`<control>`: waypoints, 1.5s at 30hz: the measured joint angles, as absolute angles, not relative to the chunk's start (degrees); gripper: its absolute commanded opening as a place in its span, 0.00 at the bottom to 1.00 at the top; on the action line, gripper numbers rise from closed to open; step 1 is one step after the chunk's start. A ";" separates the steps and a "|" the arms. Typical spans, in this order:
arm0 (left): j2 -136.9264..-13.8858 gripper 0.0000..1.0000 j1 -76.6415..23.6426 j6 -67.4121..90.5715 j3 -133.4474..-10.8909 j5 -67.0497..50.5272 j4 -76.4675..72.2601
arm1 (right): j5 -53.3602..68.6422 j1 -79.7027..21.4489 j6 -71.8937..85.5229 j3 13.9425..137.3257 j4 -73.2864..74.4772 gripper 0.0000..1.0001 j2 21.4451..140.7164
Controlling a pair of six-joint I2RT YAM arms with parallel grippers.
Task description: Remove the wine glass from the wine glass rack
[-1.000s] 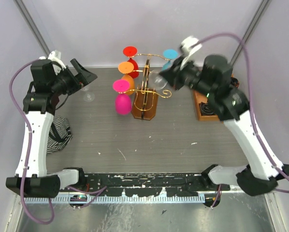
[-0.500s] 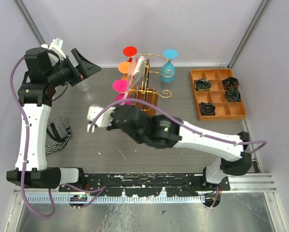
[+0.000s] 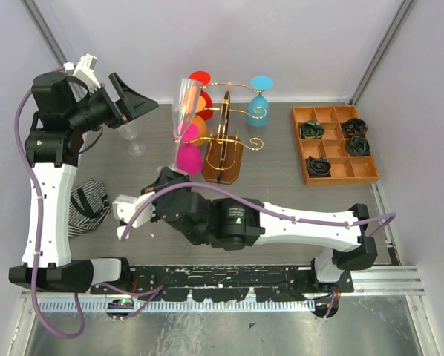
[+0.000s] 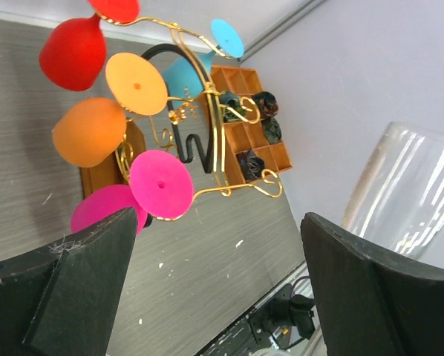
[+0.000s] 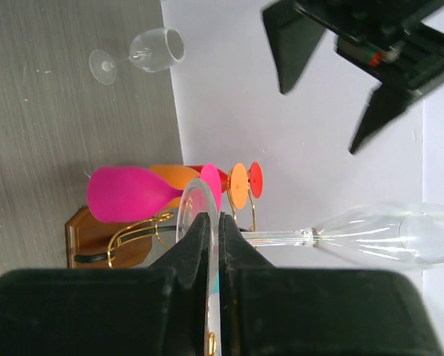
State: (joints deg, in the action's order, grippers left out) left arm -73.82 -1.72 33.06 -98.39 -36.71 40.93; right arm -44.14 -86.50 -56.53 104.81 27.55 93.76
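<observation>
Right claw (image 5: 214, 219) pinches the foot of the clear wine glass (image 5: 385, 236), its bowl stretching straight out ahead, with the wine glass rack (image 5: 82, 236) close beside the claw.

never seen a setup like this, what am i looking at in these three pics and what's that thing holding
Two robot arms are bolted to a table. One picture looks down from above; the other two come from a camera on each wrist. The right gripper is shut on the foot of a clear champagne flute, near the wine glass rack where coloured glasses hang. The left gripper is open and empty. Also on the table: a clear wine glass, a compartment tray, a striped cloth.
</observation>
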 measured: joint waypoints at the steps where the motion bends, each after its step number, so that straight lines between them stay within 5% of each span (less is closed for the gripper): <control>1: -73.52 0.98 -1.72 33.26 -98.10 -37.21 40.29 | -44.27 -86.91 -56.90 104.86 27.24 0.01 94.13; 32: -74.78 0.99 -5.91 32.12 -99.26 -48.66 34.44 | -40.84 -88.66 -60.82 107.46 27.00 0.01 100.16; 40: -76.66 0.72 -6.92 28.12 -101.97 -49.01 39.20 | -39.92 -88.66 -61.04 107.46 27.03 0.01 100.77; 45: -76.64 0.66 -6.98 26.59 -102.35 -48.86 40.21 | -39.44 -88.66 -61.06 107.46 27.07 0.01 100.79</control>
